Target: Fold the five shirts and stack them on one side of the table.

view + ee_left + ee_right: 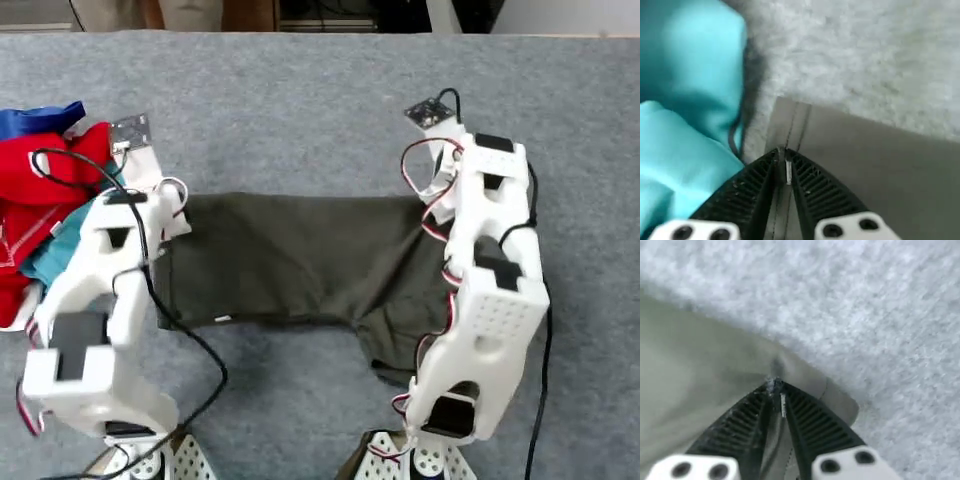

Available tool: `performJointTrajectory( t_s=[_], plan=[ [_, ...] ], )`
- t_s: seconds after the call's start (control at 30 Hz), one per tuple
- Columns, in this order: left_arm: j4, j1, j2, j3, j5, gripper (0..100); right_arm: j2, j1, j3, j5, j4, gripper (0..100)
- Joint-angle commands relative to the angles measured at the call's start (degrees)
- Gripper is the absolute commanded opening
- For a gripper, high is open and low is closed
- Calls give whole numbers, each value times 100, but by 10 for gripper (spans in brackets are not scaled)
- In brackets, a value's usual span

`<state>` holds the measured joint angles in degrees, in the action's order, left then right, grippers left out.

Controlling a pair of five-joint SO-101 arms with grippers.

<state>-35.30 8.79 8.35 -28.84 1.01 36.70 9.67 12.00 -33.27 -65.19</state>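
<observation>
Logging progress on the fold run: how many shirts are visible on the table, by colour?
dark olive shirt: 1
red shirt: 1
blue shirt: 1
teal shirt: 1
Total: 4 told apart; the last three overlap, so a fifth may be hidden.

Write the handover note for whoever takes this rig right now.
Left claw: shut on the hem of the dark shirt, at the end beside the teal shirt.
Right claw: shut on the same shirt's opposite edge.
Things: the dark shirt lies spread across the middle of the table. The red shirt, blue shirt and teal shirt are bunched on the left arm's side.
Done: no folded stack yet.
Left: fold the dark shirt, then the bunched ones, and stack them on one side.
</observation>
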Motion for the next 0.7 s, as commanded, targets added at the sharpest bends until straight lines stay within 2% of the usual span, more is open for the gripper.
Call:
performJointTrajectory(
  t_s=[0.0,0.17,0.33,0.57,0.67],
  plan=[
    [-527,176,312,949,53,19,127,127,602,26,-132,5],
    [-914,167,312,1609,26,19,-295,-57,585,-9,-475,5],
    [-1679,70,-163,2127,26,19,-1200,-171,479,-9,-932,5],
    [-2391,0,-1015,2145,-88,19,-2826,-224,154,-132,-1547,5],
    [-2418,-105,-1464,1802,-299,19,-3433,-233,-171,-176,-1679,5]
  ],
)
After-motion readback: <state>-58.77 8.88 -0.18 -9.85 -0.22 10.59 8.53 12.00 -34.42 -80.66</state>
